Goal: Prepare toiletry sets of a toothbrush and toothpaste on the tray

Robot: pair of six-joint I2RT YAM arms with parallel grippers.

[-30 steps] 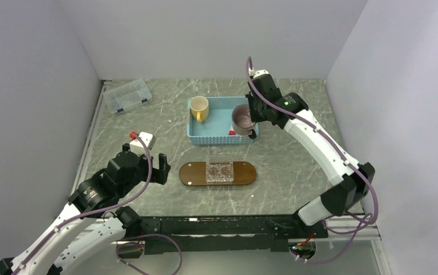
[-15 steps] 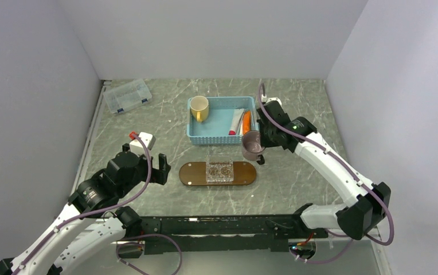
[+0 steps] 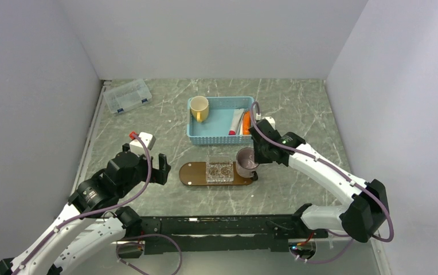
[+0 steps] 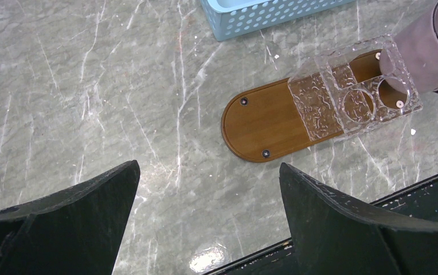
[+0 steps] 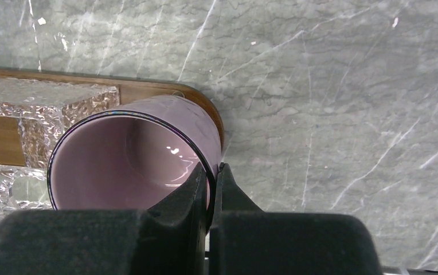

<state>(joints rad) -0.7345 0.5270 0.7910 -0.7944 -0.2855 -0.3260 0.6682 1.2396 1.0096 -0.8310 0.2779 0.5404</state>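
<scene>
The dark brown tray [image 3: 192, 172] lies in the middle of the table, with a small clear square holder [image 3: 220, 171] on it. My right gripper [image 3: 255, 161] is shut on the rim of a mauve mug [image 3: 245, 161] and holds it over the tray's right end [image 5: 202, 103]; the mug [image 5: 125, 160] is empty inside. A white tube and an orange tube [image 3: 246, 122] lie in the light-blue basket [image 3: 219, 138]. I see no toothbrush. My left gripper [image 3: 155, 167] is open and empty left of the tray [image 4: 262, 123].
A yellow mug [image 3: 199, 108] stands in the basket's left corner. A clear lidded box [image 3: 127, 95] sits at the far left. A small white block with a red tip [image 3: 141, 140] is part of my left arm.
My right gripper carried the mauve mug out of the basket, toward me and down, to over the tray's right end. The left arm has not moved.
</scene>
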